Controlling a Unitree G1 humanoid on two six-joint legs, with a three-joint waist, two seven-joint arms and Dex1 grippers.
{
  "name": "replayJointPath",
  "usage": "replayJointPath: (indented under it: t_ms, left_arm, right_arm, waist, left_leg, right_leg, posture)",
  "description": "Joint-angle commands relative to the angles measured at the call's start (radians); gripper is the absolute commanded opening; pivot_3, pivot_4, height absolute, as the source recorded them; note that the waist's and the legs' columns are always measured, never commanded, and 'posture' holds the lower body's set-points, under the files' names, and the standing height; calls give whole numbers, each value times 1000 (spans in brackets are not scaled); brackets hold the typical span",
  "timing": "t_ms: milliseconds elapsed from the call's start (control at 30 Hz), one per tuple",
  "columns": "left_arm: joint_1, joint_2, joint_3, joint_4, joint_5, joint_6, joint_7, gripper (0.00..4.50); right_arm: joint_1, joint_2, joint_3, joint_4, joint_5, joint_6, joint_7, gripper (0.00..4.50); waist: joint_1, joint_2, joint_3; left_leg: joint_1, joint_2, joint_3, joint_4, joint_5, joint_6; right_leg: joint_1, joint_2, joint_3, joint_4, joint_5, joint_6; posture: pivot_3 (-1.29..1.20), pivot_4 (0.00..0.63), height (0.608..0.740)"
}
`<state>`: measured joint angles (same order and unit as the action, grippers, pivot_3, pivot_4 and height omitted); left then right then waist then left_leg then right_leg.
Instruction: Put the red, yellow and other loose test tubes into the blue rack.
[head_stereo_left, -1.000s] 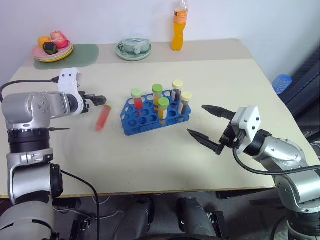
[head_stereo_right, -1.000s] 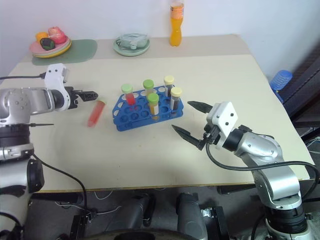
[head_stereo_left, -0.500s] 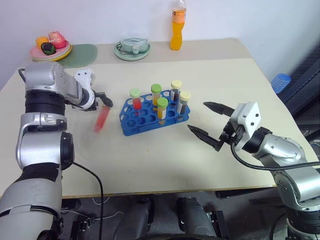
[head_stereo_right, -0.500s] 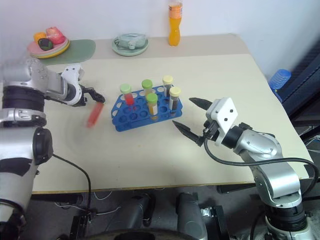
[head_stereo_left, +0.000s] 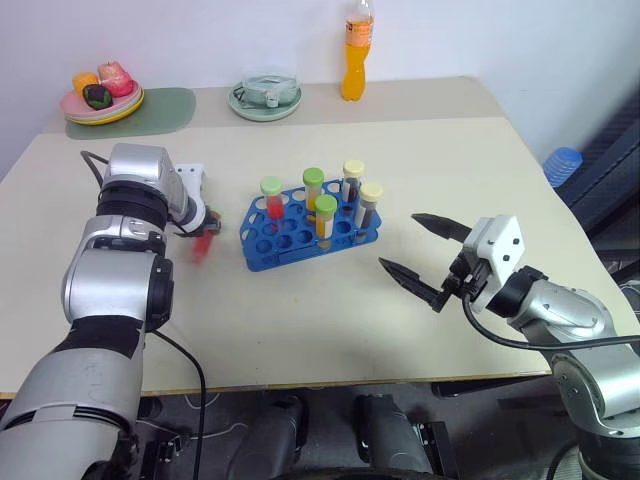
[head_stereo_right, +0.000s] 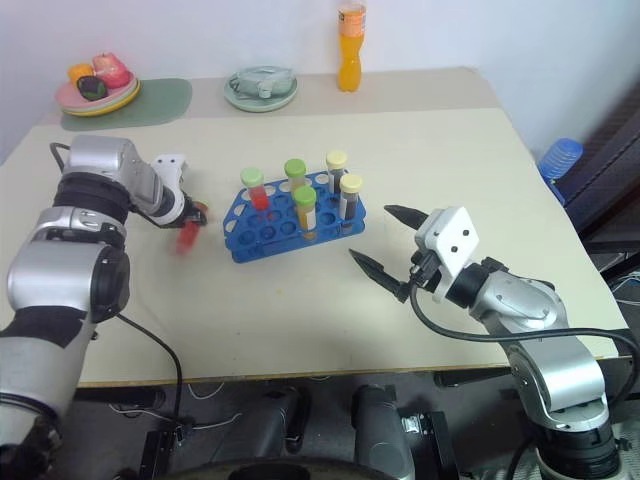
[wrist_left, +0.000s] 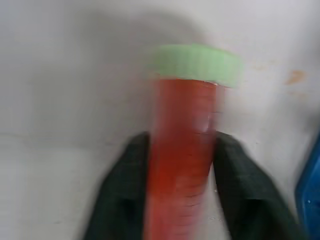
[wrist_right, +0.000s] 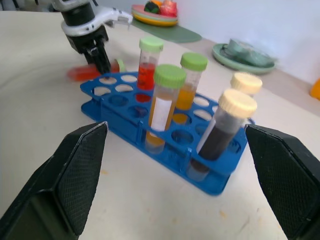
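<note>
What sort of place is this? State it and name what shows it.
Probably a robot test bench dressed as a lab desk: a bright blue plastic rack of capped test tubes on a plain beige table, with a tall orange drink bottle and a plate of toy food at the back.

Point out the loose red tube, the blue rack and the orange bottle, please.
Loose red tube (wrist_left: 182, 165), left wrist view: its red body, between the left hand's fingers.
Blue rack (head_stereo_left: 300, 252), left eye view: its front wall.
Orange bottle (head_stereo_left: 357, 72), left eye view: its orange body.
</note>
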<state>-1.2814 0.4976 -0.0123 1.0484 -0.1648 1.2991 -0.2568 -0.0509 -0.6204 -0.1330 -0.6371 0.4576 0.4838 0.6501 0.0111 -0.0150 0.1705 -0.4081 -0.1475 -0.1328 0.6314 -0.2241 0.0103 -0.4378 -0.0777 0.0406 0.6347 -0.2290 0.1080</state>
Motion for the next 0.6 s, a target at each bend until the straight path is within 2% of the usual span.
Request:
replayJointPath:
  t_ms: [33, 167, 233, 367, 467, 533, 600]
  left_arm:
    - [-13, 17, 35, -14, 9, 21, 0, 756]
    - [29, 38, 82, -82, -11, 27, -11, 756]
    - [90, 60, 83, -220, -57, 51, -96, 756]
    - [331, 80, 210, -609, -130, -79, -134, 756]
    - [567, 113, 237, -901, -214, -370, -373, 756]
    - [648, 115, 242, -998, -222, -462, -405, 756]
    - [710, 94, 251, -1074, -224, -637, -448, 756]
  right_arm:
    - [11, 0, -15, -44, 11, -21, -4, 4500]
    - [21, 1, -11, -26, 7, -31, 1, 4500]
    - [18, 0, -7, -19, 4, -33, 2, 4500]
    - [-3, 0, -1, 1, 6, -30, 6, 4500]
    - [-24, 8, 3, 44, 16, -32, 19, 4500]
    - [-19, -2, 10, 73, 1, -49, 42, 4500]
    - [-19, 1, 2, 95, 4, -54, 49, 4500]
  waist:
    - [0, 0, 0]
    - [-2, 0, 0]
    - [-4, 0, 0]
    - [-6, 0, 0]
    - [-8, 0, -1]
    - [0, 0, -1]
    - [8, 0, -1]
  left_leg:
    - [0, 0, 0, 0, 0, 0]
    - [0, 0, 0, 0, 0, 0]
    - [0, 0, 0, 0, 0, 0]
    - [0, 0, 1, 0, 0, -1]
    - [0, 0, 1, 0, 0, -1]
    - [0, 1, 1, 0, 1, -1]
    - [0, 0, 1, 0, 0, -1]
  right_leg:
    - [0, 0, 0, 0, 0, 0]
    - [0, 0, 0, 0, 0, 0]
    - [0, 0, 0, 0, 0, 0]
    - [-1, 0, 1, 2, 0, 0]
    - [-1, 0, 1, 2, 0, 0]
    - [-1, -1, 1, 1, 0, -1]
    - [1, -1, 1, 0, 0, -1]
  posture:
    - [0, 150, 740]
    - [0, 150, 740]
    - [0, 150, 740]
    - [0, 150, 740]
    - [0, 150, 740]
    - [0, 150, 740]
    - [0, 150, 740]
